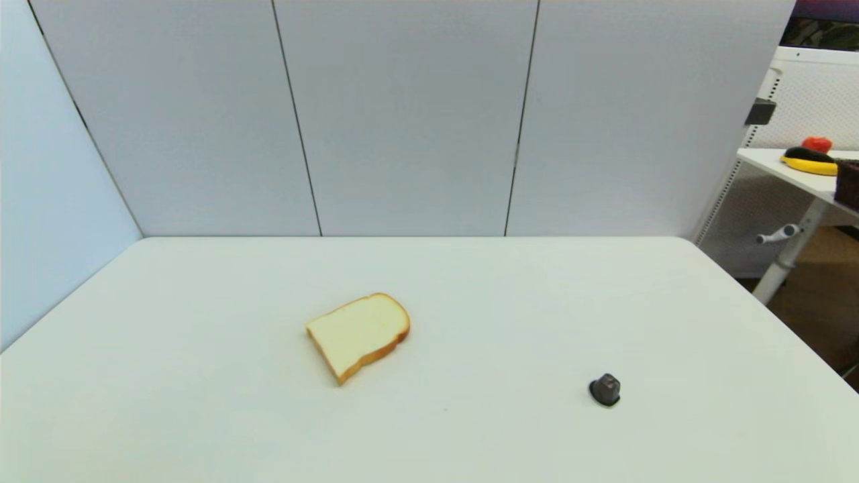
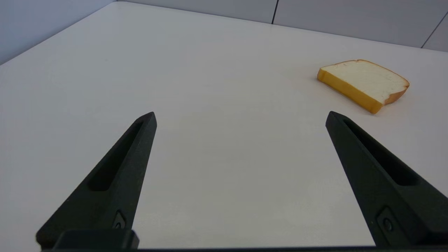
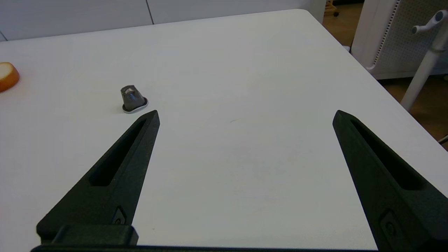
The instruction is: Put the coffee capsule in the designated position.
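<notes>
The coffee capsule (image 1: 605, 390) is a tiny dark grey-brown cone with a flared rim, standing on the white table (image 1: 201, 322) at the front right; the right wrist view shows the capsule (image 3: 132, 99) too. A bread slice (image 1: 359, 334) lies flat near the table's middle, and the bread slice (image 2: 364, 84) also appears in the left wrist view. My right gripper (image 3: 245, 115) is open above bare table, with the capsule just beyond one fingertip and apart from it. My left gripper (image 2: 241, 117) hangs open over bare table, well short of the bread. Neither arm shows in the head view.
Grey wall panels (image 1: 402, 114) close off the table's back and left. The right table edge (image 3: 367, 73) drops to the floor. Past it stands a second white table (image 1: 798, 171) with fruit, on a white leg (image 3: 425, 66).
</notes>
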Controlling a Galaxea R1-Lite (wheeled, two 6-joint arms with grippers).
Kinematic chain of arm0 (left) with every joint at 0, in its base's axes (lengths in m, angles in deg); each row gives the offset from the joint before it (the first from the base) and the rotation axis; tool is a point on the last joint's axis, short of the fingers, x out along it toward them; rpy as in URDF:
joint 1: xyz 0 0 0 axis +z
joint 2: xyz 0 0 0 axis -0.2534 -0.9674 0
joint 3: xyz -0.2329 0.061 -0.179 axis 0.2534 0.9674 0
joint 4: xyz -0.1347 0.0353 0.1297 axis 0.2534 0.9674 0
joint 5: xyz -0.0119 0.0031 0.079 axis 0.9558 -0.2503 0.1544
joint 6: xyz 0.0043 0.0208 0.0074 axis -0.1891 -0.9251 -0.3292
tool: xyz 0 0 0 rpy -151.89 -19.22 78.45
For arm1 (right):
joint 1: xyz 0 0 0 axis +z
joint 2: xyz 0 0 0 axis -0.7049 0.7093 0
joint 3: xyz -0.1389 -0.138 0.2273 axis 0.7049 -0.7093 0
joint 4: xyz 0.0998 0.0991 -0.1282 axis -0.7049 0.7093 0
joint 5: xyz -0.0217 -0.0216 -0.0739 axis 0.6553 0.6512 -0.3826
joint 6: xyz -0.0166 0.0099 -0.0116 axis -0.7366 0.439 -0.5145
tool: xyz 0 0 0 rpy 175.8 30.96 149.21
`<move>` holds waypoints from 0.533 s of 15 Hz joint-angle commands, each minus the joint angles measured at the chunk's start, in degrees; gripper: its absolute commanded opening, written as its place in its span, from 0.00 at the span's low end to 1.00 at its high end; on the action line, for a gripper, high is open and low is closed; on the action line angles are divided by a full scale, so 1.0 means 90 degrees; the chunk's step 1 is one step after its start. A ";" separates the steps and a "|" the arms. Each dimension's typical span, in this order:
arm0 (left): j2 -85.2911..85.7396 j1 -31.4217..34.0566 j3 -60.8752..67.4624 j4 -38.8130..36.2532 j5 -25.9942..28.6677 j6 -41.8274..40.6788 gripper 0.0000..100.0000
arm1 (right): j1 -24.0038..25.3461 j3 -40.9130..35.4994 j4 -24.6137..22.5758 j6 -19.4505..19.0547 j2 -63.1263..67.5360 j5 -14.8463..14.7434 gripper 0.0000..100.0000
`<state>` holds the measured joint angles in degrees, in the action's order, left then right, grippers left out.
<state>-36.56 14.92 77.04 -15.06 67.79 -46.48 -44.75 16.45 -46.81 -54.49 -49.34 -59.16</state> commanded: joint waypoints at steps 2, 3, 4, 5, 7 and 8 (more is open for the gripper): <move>-0.0008 0.0002 0.0000 0.0001 -0.0008 0.0007 1.00 | 0.0002 -0.0010 -0.0007 -0.0008 0.0008 0.0001 1.00; -0.0008 0.0002 0.0000 0.0001 0.0002 0.0007 1.00 | 0.0002 -0.0010 -0.0007 -0.0008 0.0008 0.0001 1.00; -0.0008 0.0002 0.0000 0.0001 -0.0008 0.0007 1.00 | 0.0002 0.0000 0.0003 -0.0057 0.0008 0.0021 1.00; -0.0008 0.0002 0.0000 0.0001 0.0002 0.0007 1.00 | 0.0002 0.0010 0.0012 -0.0193 0.0086 0.0050 1.00; -0.0008 0.0002 0.0000 0.0001 0.0002 0.0007 1.00 | 0.0002 0.0020 0.0032 -0.0418 0.0467 0.0128 1.00; -0.0008 0.0002 0.0000 0.0001 0.0002 0.0007 1.00 | 0.0002 0.0020 0.0032 -0.0447 0.0672 0.0167 1.00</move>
<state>-36.56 14.92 77.04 -15.03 67.79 -46.48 -44.75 16.49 -46.56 -57.73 -47.49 -58.27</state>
